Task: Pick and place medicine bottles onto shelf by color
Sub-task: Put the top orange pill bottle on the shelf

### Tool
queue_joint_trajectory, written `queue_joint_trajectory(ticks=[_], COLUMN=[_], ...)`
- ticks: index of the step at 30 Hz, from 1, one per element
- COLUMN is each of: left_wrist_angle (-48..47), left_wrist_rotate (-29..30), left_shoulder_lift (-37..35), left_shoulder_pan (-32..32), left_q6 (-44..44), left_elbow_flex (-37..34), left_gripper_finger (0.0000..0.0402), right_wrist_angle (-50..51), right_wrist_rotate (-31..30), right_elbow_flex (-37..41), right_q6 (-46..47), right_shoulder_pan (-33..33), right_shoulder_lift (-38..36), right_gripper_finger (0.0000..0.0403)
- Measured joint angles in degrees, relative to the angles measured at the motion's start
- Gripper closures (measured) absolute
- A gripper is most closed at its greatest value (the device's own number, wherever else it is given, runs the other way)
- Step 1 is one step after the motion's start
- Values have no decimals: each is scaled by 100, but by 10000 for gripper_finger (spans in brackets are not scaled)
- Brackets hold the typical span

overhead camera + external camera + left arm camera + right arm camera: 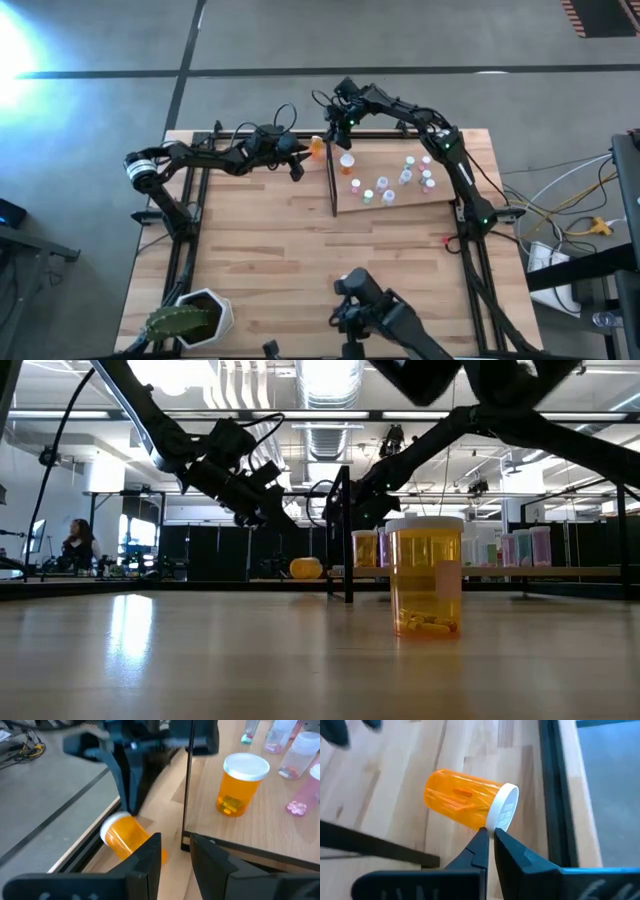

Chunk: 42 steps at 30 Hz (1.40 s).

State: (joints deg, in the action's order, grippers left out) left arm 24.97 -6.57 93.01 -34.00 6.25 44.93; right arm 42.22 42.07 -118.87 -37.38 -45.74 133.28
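Observation:
An orange bottle with a white cap lies on its side on the tabletop, near the far edge and just left of the shelf. My right gripper is shut and points down at the cap end. My left gripper hovers open beside the bottle's other end, raised off the table in the low view. On the shelf stand an upright orange bottle and several small bottles. My right gripper has its shut fingertips at the rim of the lying bottle's white cap, coming from above. I cannot tell whether they touch it. The bottle rests on its side on the wood.
The shelf's black upright post stands right beside the lying bottle. A large orange bottle stands near the table's near edge. A white pot with a cactus sits at the near left corner. Bare wood lies mid-table.

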Motion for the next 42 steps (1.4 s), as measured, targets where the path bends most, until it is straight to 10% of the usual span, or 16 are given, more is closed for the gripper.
queue_joint_trajectory(ticks=[15, 31, 42], left_wrist_angle=[-256, -1089, -942], left_wrist_rotate=[120, 313, 2400], left_shoulder_lift=[-398, -2042, -2110], left_shoulder_pan=[4, 643, 2517], left_q6=[6, 107, 413], left_elbow_flex=[4, -94, -463], left_gripper_finger=[315, 315, 315], right_wrist_angle=[287, 814, -263], right_wrist_rotate=[-351, -959, -3436], right_elbow_flex=[-63, 1458, 4021], right_q6=[83, 154, 1339], right_shoulder_pan=[-65, 864, 3120], right_shoulder_lift=[-1049, -4038, -6066], right_gripper_finger=[390, 391, 391])
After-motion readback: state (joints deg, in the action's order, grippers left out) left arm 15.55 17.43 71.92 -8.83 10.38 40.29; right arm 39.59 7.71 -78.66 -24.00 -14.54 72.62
